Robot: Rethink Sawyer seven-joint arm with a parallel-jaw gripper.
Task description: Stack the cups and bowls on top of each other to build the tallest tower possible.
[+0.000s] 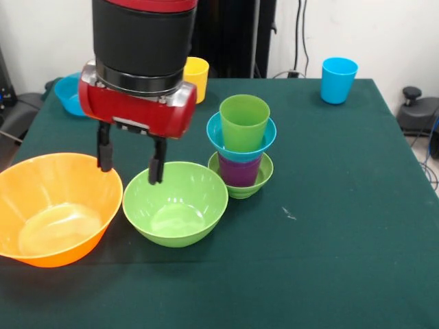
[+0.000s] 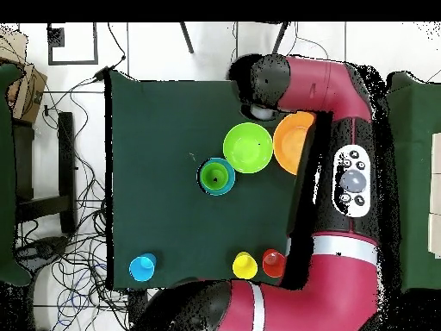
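Front view: green bowl (image 1: 175, 204) behind raised open fingers (image 1: 104, 152), tower (image 1: 241, 145) beside.

Bright, even light; soft shadows.

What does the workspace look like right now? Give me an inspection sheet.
Surface: dark green tablecloth, small pale speck near the middle.
Job's things: four-piece plastic tower, green cup on top; medium green plastic bowl beside large orange plastic bowl; yellow cup, light blue cup, blue bowl at the far edge.
Clutter: nothing seen.
Gripper: black-fingered gripper open, high up in front of the green and orange bowls.
Cables: wires on the floor.
Surroundings: white wall.
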